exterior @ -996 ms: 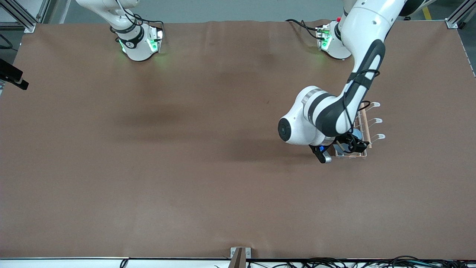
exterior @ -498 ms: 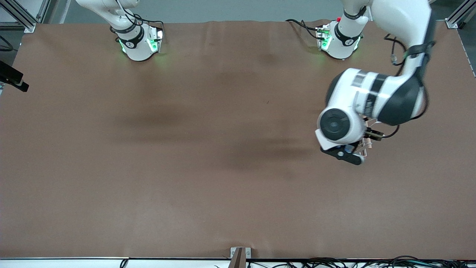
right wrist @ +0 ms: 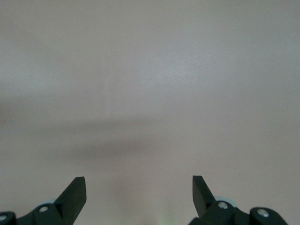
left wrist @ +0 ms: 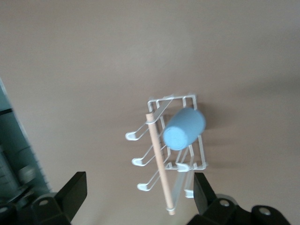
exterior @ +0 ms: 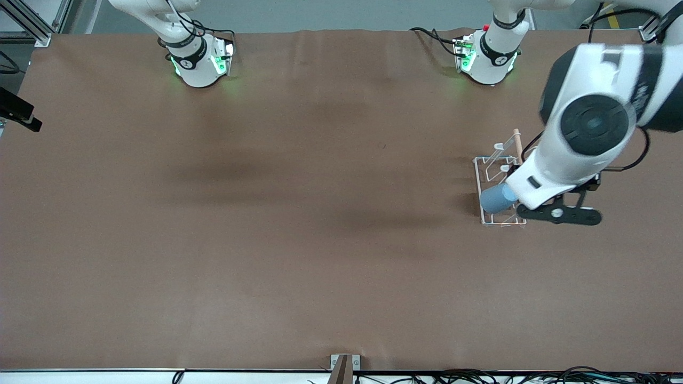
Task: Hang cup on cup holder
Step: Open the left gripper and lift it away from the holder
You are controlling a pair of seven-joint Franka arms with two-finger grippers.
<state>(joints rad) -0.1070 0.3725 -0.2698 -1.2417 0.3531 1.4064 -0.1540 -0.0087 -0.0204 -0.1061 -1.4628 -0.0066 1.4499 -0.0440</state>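
The light blue cup [exterior: 493, 198] hangs tilted on a prong of the white wire cup holder [exterior: 476, 176], at the end of the rack nearer the front camera. In the left wrist view the cup [left wrist: 183, 129] shows its flat bottom, beside the holder's wooden rod [left wrist: 159, 159]. My left gripper [left wrist: 139, 194] is open and empty, high over the rack and apart from it. The left arm [exterior: 587, 128] hides part of the rack. My right gripper [right wrist: 139, 192] is open over bare brown table and waits; that arm's base [exterior: 197, 58] and the gripper's tip show in the front view.
The rack stands toward the left arm's end of the brown table [exterior: 299, 224]. The right gripper [exterior: 18, 113] juts in at the right arm's end. A small bracket [exterior: 344, 365] and cables lie along the edge nearest the front camera.
The left arm has risen and swung away from the rack toward its own end of the table, uncovering the cup, which now hangs on the prong. The right arm has not moved.
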